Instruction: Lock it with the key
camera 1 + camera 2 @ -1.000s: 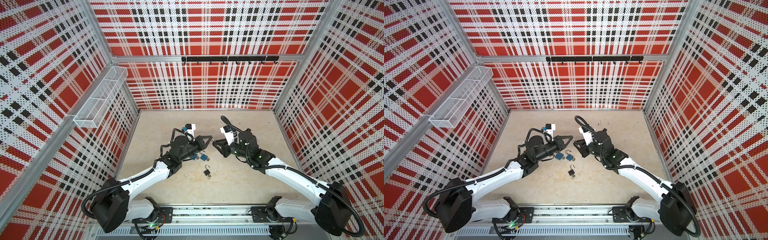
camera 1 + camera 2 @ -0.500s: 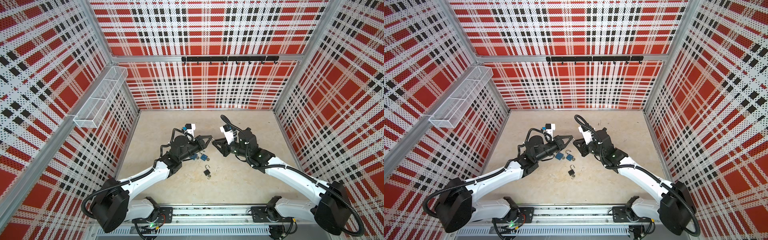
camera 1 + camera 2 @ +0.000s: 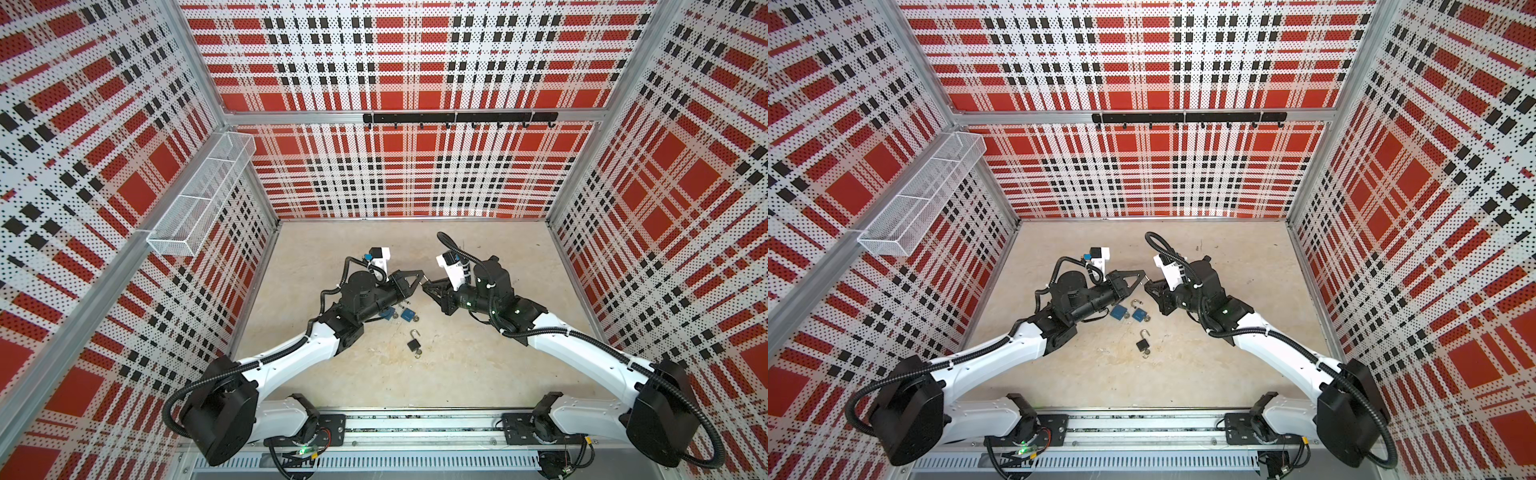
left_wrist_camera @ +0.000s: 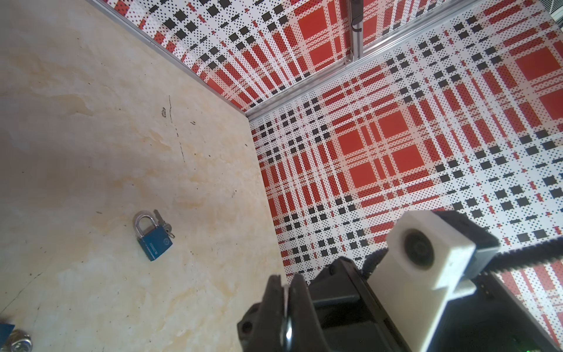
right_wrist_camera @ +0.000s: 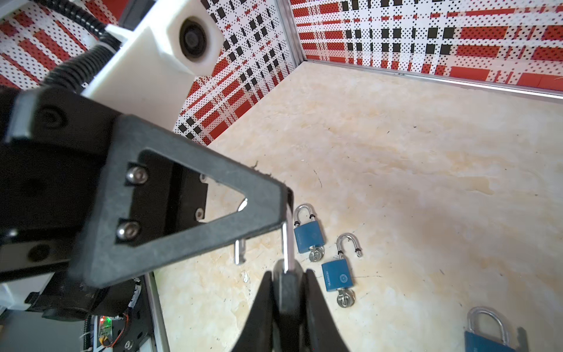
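The two arms meet nose to nose above the table (image 5: 426, 183), sharing one dark padlock (image 5: 286, 292). The right gripper (image 5: 288, 274) is pinched onto its body and the left gripper (image 3: 419, 277) is squeezed tight on the bend of the silver shackle (image 5: 286, 243). The shackle's free leg hangs clear, so I reckon one steadies while the other presses it home. I can't see a key on this lock; the only keys (image 5: 316, 254) showing sit with the blue padlocks (image 5: 307, 236) on the table below and with an open black padlock (image 3: 413, 344).
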{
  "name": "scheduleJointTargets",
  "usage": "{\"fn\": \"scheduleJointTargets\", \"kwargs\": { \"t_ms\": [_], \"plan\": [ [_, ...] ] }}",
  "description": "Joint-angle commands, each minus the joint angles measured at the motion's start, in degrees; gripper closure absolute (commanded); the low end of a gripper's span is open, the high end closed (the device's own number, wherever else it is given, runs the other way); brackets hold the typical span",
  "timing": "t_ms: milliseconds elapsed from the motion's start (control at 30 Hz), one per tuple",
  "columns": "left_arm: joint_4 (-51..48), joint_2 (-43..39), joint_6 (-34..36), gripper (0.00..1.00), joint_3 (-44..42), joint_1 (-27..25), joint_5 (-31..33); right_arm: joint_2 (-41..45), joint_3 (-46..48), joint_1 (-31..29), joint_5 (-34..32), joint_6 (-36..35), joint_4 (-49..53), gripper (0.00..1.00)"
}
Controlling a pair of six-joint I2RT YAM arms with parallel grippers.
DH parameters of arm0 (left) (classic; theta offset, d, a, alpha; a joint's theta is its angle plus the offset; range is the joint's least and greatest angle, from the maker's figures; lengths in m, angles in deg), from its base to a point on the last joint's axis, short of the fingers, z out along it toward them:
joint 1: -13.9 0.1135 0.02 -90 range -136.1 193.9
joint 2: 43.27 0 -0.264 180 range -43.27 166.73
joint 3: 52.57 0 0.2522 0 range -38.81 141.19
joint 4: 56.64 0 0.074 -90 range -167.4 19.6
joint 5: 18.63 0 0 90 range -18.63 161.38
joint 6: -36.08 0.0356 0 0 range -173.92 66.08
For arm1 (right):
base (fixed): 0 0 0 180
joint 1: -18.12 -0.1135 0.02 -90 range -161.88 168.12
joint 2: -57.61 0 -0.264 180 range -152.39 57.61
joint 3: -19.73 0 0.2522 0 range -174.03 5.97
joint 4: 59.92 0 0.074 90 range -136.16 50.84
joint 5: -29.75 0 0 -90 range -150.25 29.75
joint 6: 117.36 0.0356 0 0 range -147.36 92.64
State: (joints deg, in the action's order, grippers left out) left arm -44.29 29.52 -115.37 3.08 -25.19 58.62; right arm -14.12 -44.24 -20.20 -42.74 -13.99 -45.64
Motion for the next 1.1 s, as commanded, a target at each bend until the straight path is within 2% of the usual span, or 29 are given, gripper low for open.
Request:
{"fn": "scheduleJointTargets", "kwargs": {
  "t_ms": [0, 33, 167, 300, 400, 500, 800, 1067],
  "plan": [
    [2.4, -1.4, -0.1, 1.00, 1.3, -0.3, 0.6, -0.3, -1.8, 0.1, 0.0, 0.2, -2.7, 0.97],
    [2.5, -1.5, -0.1, 1.00, 1.3, -0.3, 0.6, -0.3, -1.8, 0.2, 0.1, 0.3, -2.8, 1.00],
    [2.5, -1.4, 0.2, 1.00, 1.0, 0.0, 0.4, 0.2, -2.1, 0.2, 0.4, 0.8, -2.4, 1.00],
    [2.2, -1.8, 2.4, 0.98, 1.1, 1.9, -3.4, 0.7, -3.7, 0.1, 2.8, 1.0, 0.6, 1.00],
    [1.5, -2.1, 4.0, 0.72, 1.5, 4.4, -8.8, 1.0, -5.8, 0.1, 5.6, 1.0, 4.7, 1.00],
    [0.7, -2.4, 5.1, 0.62, 1.8, 7.2, -15.6, 1.4, -7.8, 0.1, 7.9, 0.4, 9.6, 1.00],
    [-0.2, -6.2, 6.5, 0.61, 1.6, 13.2, -29.4, 2.3, -10.9, 0.6, 14.1, 0.5, 17.6, 1.00],
    [-1.6, -6.2, 8.1, 0.63, 1.9, 14.0, -36.0, 1.6, -11.2, 3.7, 26.8, 3.5, 17.3, 1.00]
  ]
}}
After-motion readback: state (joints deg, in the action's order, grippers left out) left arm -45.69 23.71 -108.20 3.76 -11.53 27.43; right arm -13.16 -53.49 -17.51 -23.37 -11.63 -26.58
